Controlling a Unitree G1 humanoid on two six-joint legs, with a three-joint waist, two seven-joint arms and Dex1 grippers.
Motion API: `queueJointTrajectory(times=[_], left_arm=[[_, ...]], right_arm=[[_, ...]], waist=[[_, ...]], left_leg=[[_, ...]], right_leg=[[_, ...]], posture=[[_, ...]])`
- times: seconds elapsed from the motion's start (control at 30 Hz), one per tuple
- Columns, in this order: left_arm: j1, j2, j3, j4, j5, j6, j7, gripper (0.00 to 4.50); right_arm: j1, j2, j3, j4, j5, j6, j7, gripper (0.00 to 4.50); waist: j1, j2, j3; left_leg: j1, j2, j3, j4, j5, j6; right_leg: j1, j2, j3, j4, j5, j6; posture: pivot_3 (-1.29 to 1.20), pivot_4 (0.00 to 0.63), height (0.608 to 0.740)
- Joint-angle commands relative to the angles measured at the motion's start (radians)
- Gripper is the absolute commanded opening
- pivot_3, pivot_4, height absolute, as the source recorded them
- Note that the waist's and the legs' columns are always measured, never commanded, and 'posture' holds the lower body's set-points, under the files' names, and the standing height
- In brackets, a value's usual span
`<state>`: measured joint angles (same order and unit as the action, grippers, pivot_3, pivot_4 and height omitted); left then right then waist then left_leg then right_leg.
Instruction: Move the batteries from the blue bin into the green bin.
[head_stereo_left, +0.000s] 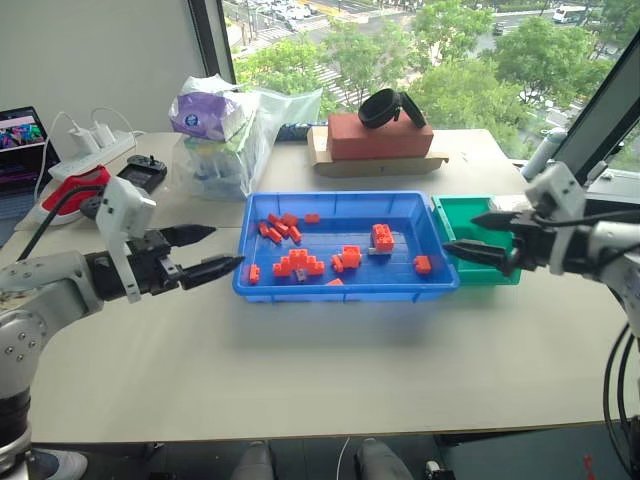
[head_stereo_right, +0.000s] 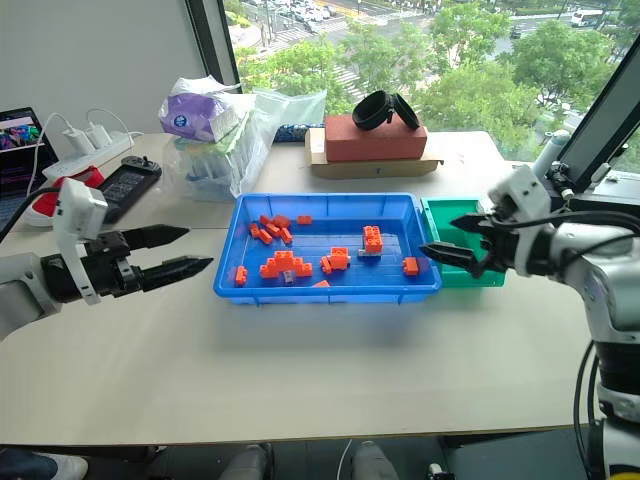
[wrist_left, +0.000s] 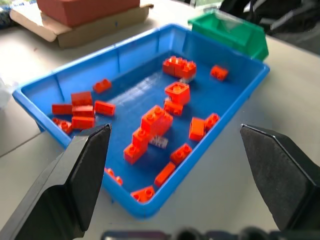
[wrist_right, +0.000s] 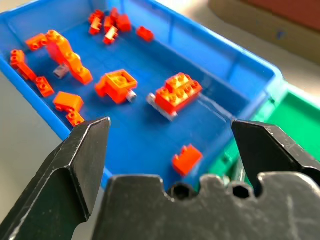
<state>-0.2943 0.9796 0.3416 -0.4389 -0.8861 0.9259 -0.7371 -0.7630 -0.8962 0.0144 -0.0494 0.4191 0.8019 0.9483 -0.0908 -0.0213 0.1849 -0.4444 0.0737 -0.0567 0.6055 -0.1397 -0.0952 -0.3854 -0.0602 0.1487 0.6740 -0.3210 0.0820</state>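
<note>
A pale worktop (head_stereo_left: 330, 370) sits beside a large window overlooking treetops and a street. At its centre lies the blue bin (head_stereo_left: 345, 287), wide and shallow, scattered with orange toy bricks (head_stereo_left: 300, 263). Touching its right end stands the smaller green bin (head_stereo_left: 478, 232), whose near corner seems to hold small silvery pieces, likely batteries.

Small silver-grey pieces, probably the batteries (wrist_right: 165, 111), lie among the bricks: one beside a brick cluster towards the bin's right, another (wrist_left: 159, 141) under bricks near the middle. They seem still to be in the blue bin, but by the look of it the task is already under way.

The left claw (head_stereo_left: 208, 250) hovers just left of the blue bin, its fingers spread and empty. The right claw (head_stereo_left: 468, 236) hangs over the green bin, pointing towards the blue bin, fingers also spread wide and holding nothing.

Farther off sit a red brick on cardboard (head_stereo_left: 378, 135), plastic bags (head_stereo_left: 215, 135), and a power strip (head_stereo_left: 90, 155) at far left.
</note>
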Motion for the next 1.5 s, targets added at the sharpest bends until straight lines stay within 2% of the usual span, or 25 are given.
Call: queueJointTrajectory(times=[0.03, 0.07, 0.13, 0.2, 0.4, 0.57, 0.77, 0.93, 1.13, 1.33, 1.5], left_arm=[[0.004, 0.005, -0.001, -0.051, 0.057, -0.043, 0.031, 4.46], [0.008, -0.002, -0.007, -0.058, 0.092, -0.067, 0.051, 4.46], [0.038, -0.010, -0.020, -0.048, 0.191, -0.118, 0.103, 4.46], [0.067, -0.028, -0.002, -0.055, 0.218, -0.134, 0.129, 4.46], [0.068, -0.074, 0.034, -0.090, 0.205, -0.119, 0.177, 4.46], [-0.009, -0.100, 0.031, -0.109, 0.092, -0.046, 0.192, 4.46], [-0.107, -0.101, 0.043, -0.105, -0.050, 0.043, 0.203, 4.46], [-0.147, -0.060, 0.037, -0.102, -0.130, 0.095, 0.173, 4.46], [-0.179, 0.012, 0.029, -0.078, -0.157, 0.115, 0.120, 4.46], [-0.209, 0.042, 0.019, -0.046, -0.151, 0.113, 0.103, 4.46], [-0.236, 0.040, -0.006, -0.037, -0.136, 0.103, 0.099, 4.50]], right_arm=[[-0.124, 0.072, 0.133, 0.129, -0.110, -0.017, -0.021, 4.50], [-0.156, 0.105, 0.139, 0.176, -0.117, -0.003, -0.038, 4.50], [-0.237, 0.209, 0.093, 0.316, -0.128, 0.027, -0.159, 4.50], [-0.283, 0.278, 0.048, 0.396, -0.130, 0.067, -0.249, 4.50], [-0.342, 0.362, 0.057, 0.452, -0.142, 0.246, -0.330, 4.50], [-0.390, 0.439, 0.072, 0.525, -0.188, 0.237, -0.397, 4.50], [-0.430, 0.477, 0.085, 0.657, -0.247, 0.143, -0.431, 4.50], [-0.460, 0.504, 0.077, 0.792, -0.293, 0.024, -0.465, 4.50], [-0.491, 0.547, 0.075, 0.931, -0.324, -0.071, -0.471, 4.50], [-0.501, 0.568, 0.061, 1.022, -0.351, -0.130, -0.501, 4.50], [-0.502, 0.577, 0.050, 1.058, -0.357, -0.161, -0.498, 3.21]], waist=[[-0.001, -0.002, 0.001], [0.000, -0.003, 0.002], [0.002, -0.003, 0.002], [0.002, -0.003, 0.002], [0.019, -0.003, 0.002], [0.019, -0.003, 0.002], [0.019, -0.003, 0.002], [0.014, -0.003, 0.002], [-0.005, -0.003, 0.002], [-0.009, -0.003, 0.002], [-0.010, -0.003, 0.002]], left_leg=[[0.000, 0.000, 0.000, 0.000, 0.000, 0.000], [-0.001, 0.000, 0.000, 0.000, 0.000, 0.000], [-0.002, 0.000, 0.000, 0.000, 0.000, 0.000], [-0.002, 0.000, 0.000, 0.000, 0.000, 0.000], [-0.002, 0.000, -0.001, -0.001, 0.000, 0.000], [-0.002, 0.000, -0.001, -0.001, 0.000, 0.000], [-0.002, 0.000, -0.001, -0.001, 0.000, 0.000], [-0.002, 0.000, -0.001, -0.001, 0.000, 0.000], [-0.002, 0.000, -0.002, -0.001, 0.000, 0.000], [-0.001, 0.000, -0.002, -0.001, 0.000, 0.000], [-0.002, 0.000, -0.002, -0.001, 0.000, 0.000]], right_leg=[[0.000, 0.000, 0.000, 0.000, 0.000, 0.000], [-0.001, 0.000, 0.000, 0.000, 0.000, 0.000], [-0.001, 0.000, 0.000, 0.000, 0.000, 0.000], [-0.002, 0.000, 0.000, 0.000, 0.000, 0.000], [-0.002, 0.000, -0.002, 0.001, 0.000, 0.000], [-0.003, 0.000, -0.002, 0.001, 0.000, 0.000], [-0.003, 0.000, -0.002, 0.003, 0.000, 0.000], [-0.003, 0.000, -0.003, 0.003, 0.000, 0.000], [-0.003, 0.000, -0.003, 0.004, 0.000, 0.000], [-0.003, 0.000, -0.004, 0.004, 0.000, 0.000], [-0.003, 0.000, -0.004, 0.004, 0.000, 0.000]], posture=[[0.00, 0.150, 0.740], [0.00, 0.150, 0.740], [0.00, 0.150, 0.740], [0.00, 0.150, 0.740], [0.00, 0.150, 0.740], [0.00, 0.150, 0.740], [0.00, 0.150, 0.740], [0.00, 0.150, 0.740], [0.00, 0.150, 0.740], [0.00, 0.150, 0.740], [0.00, 0.150, 0.740]])
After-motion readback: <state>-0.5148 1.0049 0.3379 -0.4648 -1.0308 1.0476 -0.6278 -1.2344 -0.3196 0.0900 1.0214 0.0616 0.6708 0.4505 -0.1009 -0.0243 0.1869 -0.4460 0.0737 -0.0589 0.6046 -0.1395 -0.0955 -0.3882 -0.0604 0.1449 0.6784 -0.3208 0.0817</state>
